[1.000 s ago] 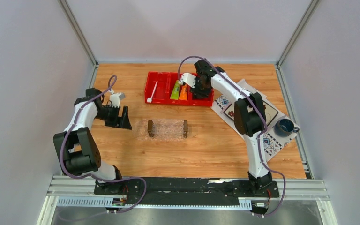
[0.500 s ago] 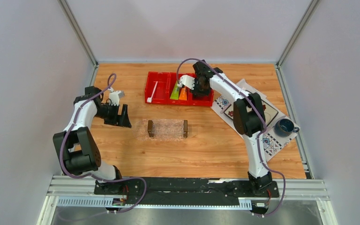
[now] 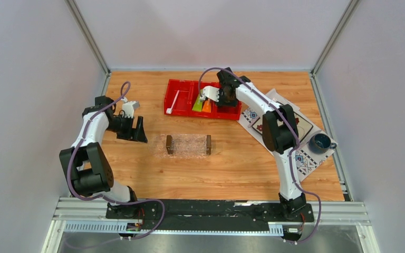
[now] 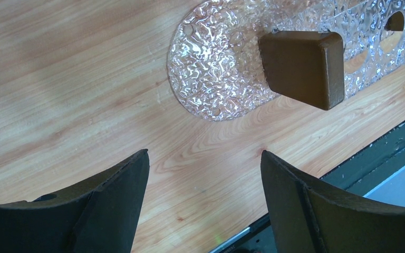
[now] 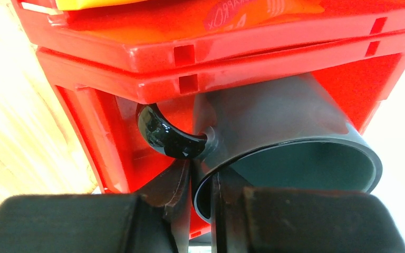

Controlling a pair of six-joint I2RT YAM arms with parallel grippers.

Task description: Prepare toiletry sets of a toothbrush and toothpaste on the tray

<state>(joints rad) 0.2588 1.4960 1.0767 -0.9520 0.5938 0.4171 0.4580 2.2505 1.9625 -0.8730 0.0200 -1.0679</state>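
Note:
The white toothbrush point(image 3: 174, 103) lies in the left compartment of the red bin point(image 3: 182, 113). The lime green toothpaste tube point(image 3: 196, 103) and the orange one point(image 3: 206, 105) lie in the middle compartment. My right gripper point(image 3: 225, 100) reaches into the right compartment. In the right wrist view it point(image 5: 200, 174) is shut on the rim of a dark grey-green mug point(image 5: 290, 132) lying on its side, next to the mug's handle point(image 5: 169, 134). The clear tray point(image 3: 189, 145) with brown handles sits mid-table, holding nothing. My left gripper point(image 3: 140, 132) hovers left of it, open point(image 4: 204, 158).
A flower-patterned cloth point(image 3: 290, 126) lies at the right with a second mug point(image 3: 320, 141) on its right-hand corner. The tray's brown handle point(image 4: 303, 66) is just ahead of my left fingers. Grey walls close in three sides.
My right gripper's jaws have closed onto the mug's rim inside the bin. The left arm has stayed almost still.

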